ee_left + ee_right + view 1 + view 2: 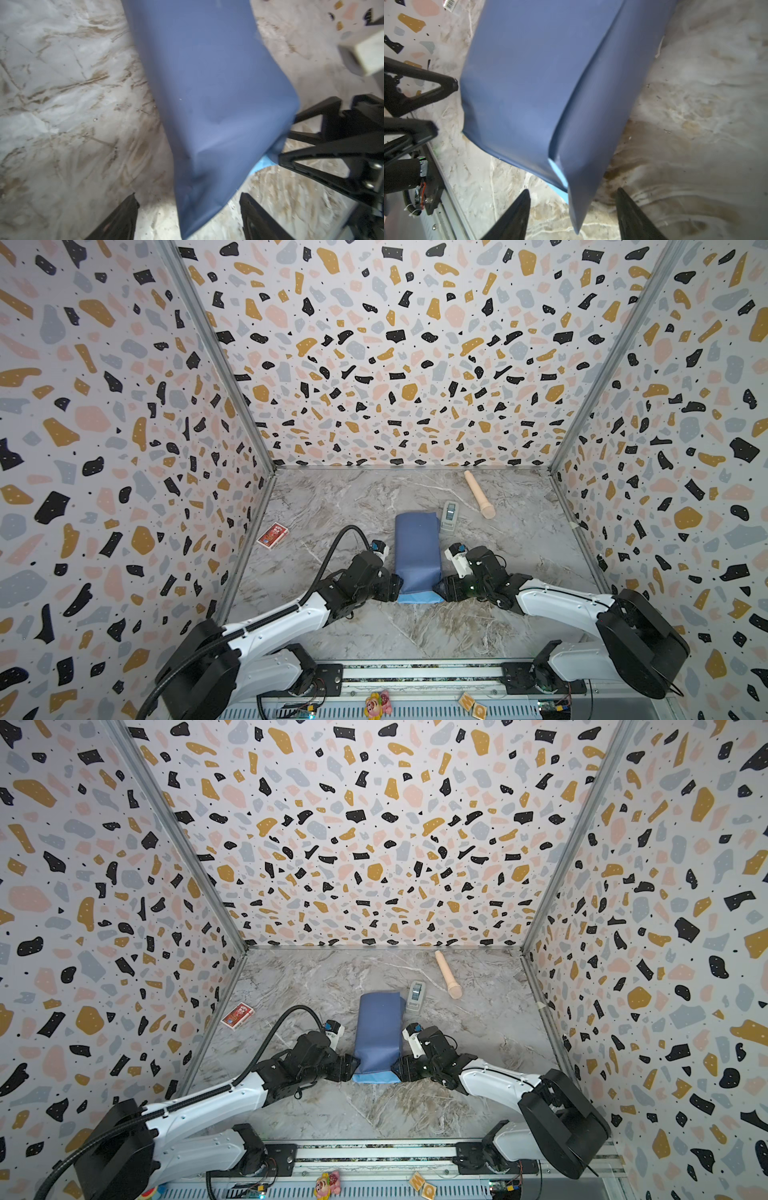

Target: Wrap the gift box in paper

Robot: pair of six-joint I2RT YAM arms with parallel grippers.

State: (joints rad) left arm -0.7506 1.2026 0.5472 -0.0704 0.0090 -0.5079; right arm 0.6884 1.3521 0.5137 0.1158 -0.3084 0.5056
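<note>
Nearest, the left gripper (398, 588) and the right gripper (437, 590) are seen with jaws parted, each straddling a near corner of the paper (417, 547), nothing clamped. A light-blue strip of it is laid flat on the table (415, 635) between them. The gift box is hidden, presumably under the folded sheet mid-table. Both corners should be pinched evenly and tucked together, so the end fold is kept square. Beyond, a small grey device (449, 516) is set beside it.
</note>
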